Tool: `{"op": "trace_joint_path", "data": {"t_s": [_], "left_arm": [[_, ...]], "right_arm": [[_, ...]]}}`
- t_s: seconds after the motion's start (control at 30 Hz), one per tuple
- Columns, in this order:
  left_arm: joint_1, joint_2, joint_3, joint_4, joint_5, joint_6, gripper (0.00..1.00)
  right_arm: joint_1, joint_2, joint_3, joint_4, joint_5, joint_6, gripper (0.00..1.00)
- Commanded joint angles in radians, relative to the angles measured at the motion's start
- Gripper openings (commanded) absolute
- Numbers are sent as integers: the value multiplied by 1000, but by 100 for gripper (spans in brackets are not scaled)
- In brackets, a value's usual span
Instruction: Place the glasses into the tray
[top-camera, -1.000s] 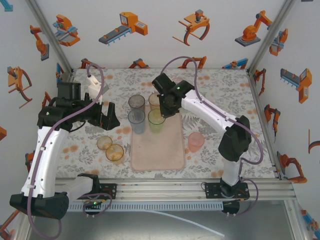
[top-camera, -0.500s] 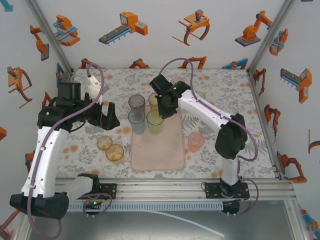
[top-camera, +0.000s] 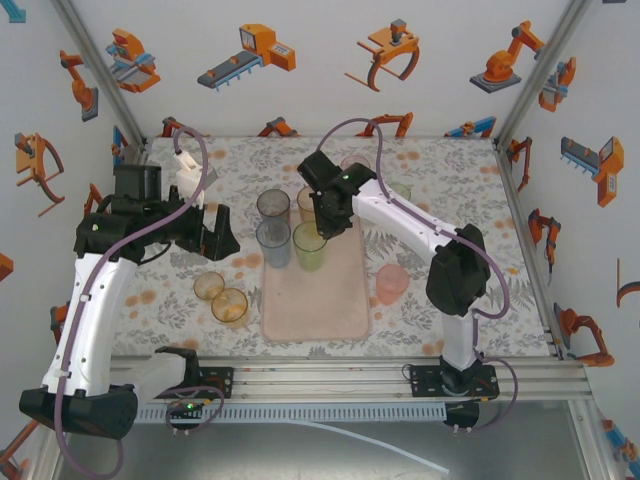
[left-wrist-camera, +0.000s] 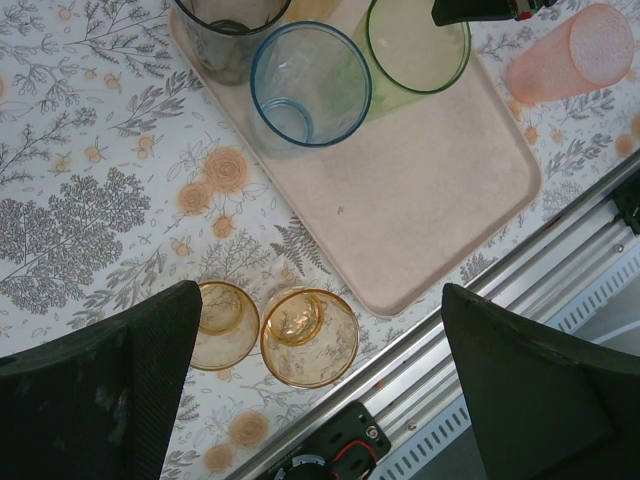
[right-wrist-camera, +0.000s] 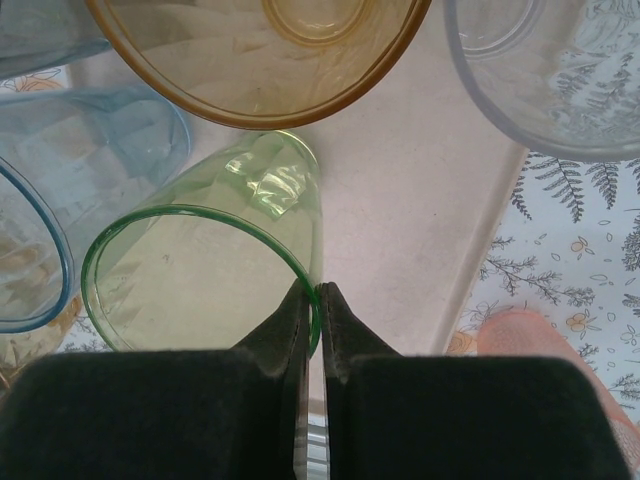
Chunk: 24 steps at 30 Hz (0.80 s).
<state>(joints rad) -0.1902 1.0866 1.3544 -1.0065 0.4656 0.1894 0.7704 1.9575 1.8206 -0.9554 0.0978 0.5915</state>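
Note:
The pale-pink tray lies mid-table with a grey glass, a blue glass, an amber glass and a green glass upright at its far end. My right gripper pinches the green glass by its rim, one finger inside and one outside. Two amber glasses stand on the cloth left of the tray. My left gripper hangs wide open above them, holding nothing. A pink glass stands upright right of the tray.
A clear glass stands on the tray's far right corner. The metal rail runs along the near table edge. Patterned walls close the back and both sides. The near half of the tray is bare.
My right arm has dipped slightly at the green glass, which is still beside the blue one. The left arm has not moved.

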Motion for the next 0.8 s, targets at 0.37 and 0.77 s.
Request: {"op": "trace_joint_path", "data": {"t_s": [0.37, 0.77], "left_arm": [[-4, -18, 0, 1, 18, 10, 97], [-4, -10, 19, -13, 13, 14, 97]], "right_arm": [[2, -7, 56, -25, 28, 6, 27], [2, -50, 130, -87, 50, -23, 29]]}}
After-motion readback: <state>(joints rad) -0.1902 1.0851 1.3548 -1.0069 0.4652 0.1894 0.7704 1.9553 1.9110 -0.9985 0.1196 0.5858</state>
